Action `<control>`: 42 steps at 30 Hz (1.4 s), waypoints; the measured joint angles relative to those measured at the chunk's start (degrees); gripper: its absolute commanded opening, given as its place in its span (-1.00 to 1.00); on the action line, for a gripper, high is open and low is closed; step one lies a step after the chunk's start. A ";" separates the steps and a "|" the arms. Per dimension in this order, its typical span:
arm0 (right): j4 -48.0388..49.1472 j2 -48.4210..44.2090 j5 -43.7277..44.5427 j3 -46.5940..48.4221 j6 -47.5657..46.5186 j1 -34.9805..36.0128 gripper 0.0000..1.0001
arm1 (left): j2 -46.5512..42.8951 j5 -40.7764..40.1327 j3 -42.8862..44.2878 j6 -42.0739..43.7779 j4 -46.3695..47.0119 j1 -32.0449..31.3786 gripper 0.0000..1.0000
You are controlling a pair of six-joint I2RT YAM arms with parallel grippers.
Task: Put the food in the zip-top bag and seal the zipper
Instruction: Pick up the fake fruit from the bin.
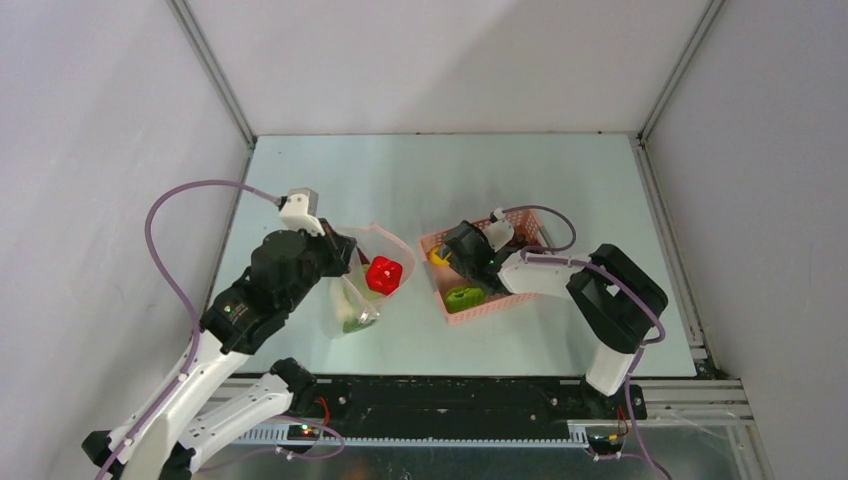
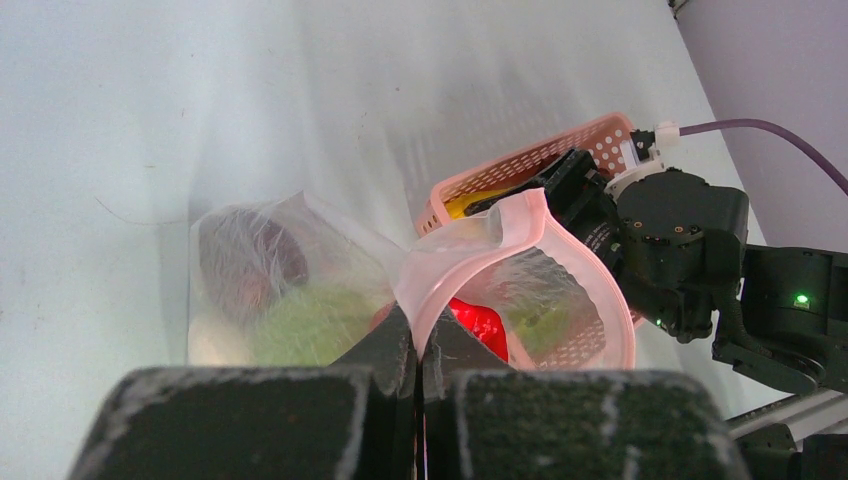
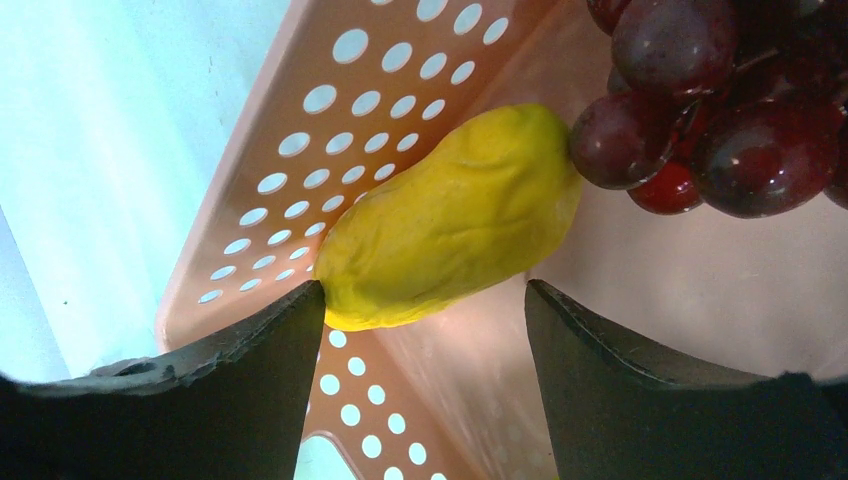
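Clear pink-rimmed zip-top bag [image 2: 300,290] — rim [image 2: 575,262] fast in left claw [image 2: 418,350]; right claw [image 3: 422,292] wide apart around yellow food [image 3: 450,215].

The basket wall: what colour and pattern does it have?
Pink basket wall with rows of round holes; clearest in right wrist view.

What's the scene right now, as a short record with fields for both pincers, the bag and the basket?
Left pincer: shut on the zipper strip of the bag, holding its mouth open
Right pincer: open inside the basket, jaws either side of the yellow fruit
Bag contents: red piece, leafy green piece, dark piece
Basket contents: yellow fruit, dark red grapes, lime-green piece
Seal: not done
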 measured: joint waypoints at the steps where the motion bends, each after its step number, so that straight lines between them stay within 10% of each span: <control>1: 0.17 0.11 0.00 0.00 0.00 -0.02 0.55 | 0.00 0.00 0.00 0.00 0.00 0.02 -1.00; 20: 2.86 2.93 0.57 1.05 4.26 -1.70 0.52 | 0.20 0.02 0.00 0.00 0.00 0.02 -1.00; 32: 1.57 2.95 1.05 1.16 4.35 -1.77 -0.32 | 0.20 0.02 0.00 0.00 0.02 0.02 -1.00; 42: -6.08 -4.87 6.62 -0.35 -3.23 1.36 -0.52 | 0.24 0.02 0.00 -0.02 0.00 0.07 -1.00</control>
